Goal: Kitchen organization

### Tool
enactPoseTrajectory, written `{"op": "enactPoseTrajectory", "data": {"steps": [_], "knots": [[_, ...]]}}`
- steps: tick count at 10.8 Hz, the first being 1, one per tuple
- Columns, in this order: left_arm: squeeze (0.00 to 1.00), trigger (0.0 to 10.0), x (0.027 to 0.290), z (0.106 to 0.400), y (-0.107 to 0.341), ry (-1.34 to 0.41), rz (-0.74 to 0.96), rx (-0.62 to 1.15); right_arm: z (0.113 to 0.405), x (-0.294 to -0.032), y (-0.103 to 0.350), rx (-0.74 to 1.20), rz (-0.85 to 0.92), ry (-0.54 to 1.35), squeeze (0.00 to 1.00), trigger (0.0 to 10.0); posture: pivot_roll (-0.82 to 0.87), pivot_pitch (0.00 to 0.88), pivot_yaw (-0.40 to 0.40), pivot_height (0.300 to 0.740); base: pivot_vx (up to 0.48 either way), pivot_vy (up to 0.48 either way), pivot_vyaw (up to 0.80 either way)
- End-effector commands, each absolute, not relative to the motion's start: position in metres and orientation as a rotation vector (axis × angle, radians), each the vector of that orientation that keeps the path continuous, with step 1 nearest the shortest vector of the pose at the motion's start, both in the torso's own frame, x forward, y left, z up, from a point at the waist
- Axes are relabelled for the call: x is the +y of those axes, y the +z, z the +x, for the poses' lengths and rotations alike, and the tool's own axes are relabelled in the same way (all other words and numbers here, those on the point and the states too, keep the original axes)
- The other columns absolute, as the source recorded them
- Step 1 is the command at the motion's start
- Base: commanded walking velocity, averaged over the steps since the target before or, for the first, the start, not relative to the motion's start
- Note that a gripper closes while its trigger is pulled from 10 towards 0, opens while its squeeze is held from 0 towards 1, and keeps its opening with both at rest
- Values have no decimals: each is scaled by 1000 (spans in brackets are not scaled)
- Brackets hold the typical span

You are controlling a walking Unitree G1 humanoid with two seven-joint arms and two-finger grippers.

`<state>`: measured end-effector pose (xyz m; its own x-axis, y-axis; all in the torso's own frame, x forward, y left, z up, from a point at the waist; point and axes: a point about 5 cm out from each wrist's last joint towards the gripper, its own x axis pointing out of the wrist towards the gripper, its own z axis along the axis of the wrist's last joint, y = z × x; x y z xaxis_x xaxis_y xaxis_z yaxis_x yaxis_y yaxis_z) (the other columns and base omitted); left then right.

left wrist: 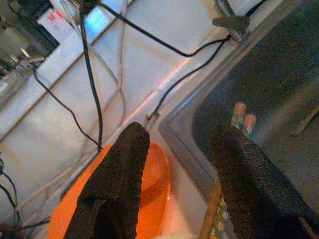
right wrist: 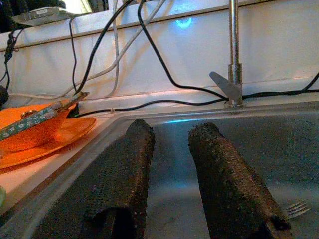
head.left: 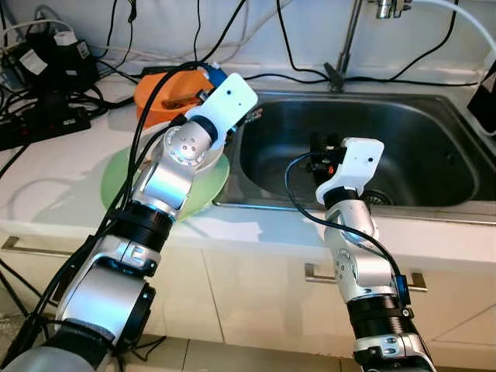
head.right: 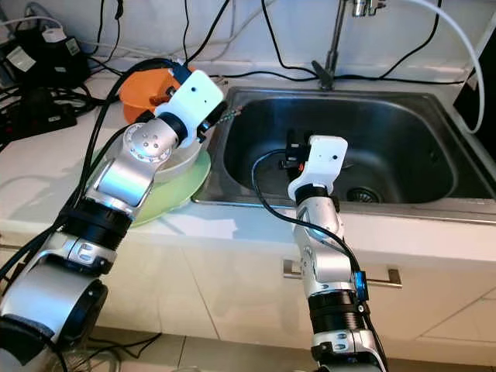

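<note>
Left eye view has both silver arms raised over a white counter (head.left: pixel 70 178) and a steel sink (head.left: pixel 403 147). The left arm bends at the elbow and reaches forward and inward across a green plate (head.left: pixel 116 182), its white wrist housing lying at the sink's far-left corner beside an orange bowl (head.left: pixel 167 93). In the left wrist view the left gripper (left wrist: pixel 182 149) has its two black fingers spread wide with nothing between them; one finger hangs over the orange bowl, the other over the sink's edge, where the tips of two slim utensils (left wrist: pixel 241 115) poke up against the dark basin.

The right arm rises nearly upright from below the counter front, its forearm vertical and its wrist tipped forward over the sink's near rim. The right gripper (right wrist: pixel 172 144) points into the basin toward the tap (right wrist: pixel 233 55) at the back wall. Its fingers are parted by a moderate gap and hold nothing. A fork (right wrist: pixel 297 206) lies on the sink floor beyond them. To one side, the orange bowl sits on an orange plate (right wrist: pixel 45 144) with a patterned utensil (right wrist: pixel 35 119) resting across its rim.

Black cables (head.left: pixel 194 46) trail over the counter behind the bowl.
</note>
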<state>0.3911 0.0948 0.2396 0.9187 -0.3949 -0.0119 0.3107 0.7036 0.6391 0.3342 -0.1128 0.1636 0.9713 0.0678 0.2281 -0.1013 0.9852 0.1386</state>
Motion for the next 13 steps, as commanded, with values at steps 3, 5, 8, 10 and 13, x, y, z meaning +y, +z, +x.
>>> {"op": "enactPoseTrajectory", "data": {"steps": [3,5,8,10,13], "knots": [[0,10000,94,398,240,-434,691,-74,337,-112,168,-245,159,84,0,10000,73,0,59,740,0,0,0],[0,10000,91,402,237,-450,722,-58,337,-112,168,-244,159,84,0,10000,67,0,58,740,0,0,0],[0,10000,83,403,232,-481,717,-37,337,-110,167,-242,163,83,0,10000,66,0,61,740,0,0,0],[0,10000,76,404,227,-511,717,-21,336,-109,165,-240,167,79,0,10000,62,0,71,740,0,0,0],[0,10000,69,405,226,-520,725,-19,336,-110,165,-242,171,69,0,10000,58,0,79,740,0,0,0]]}}
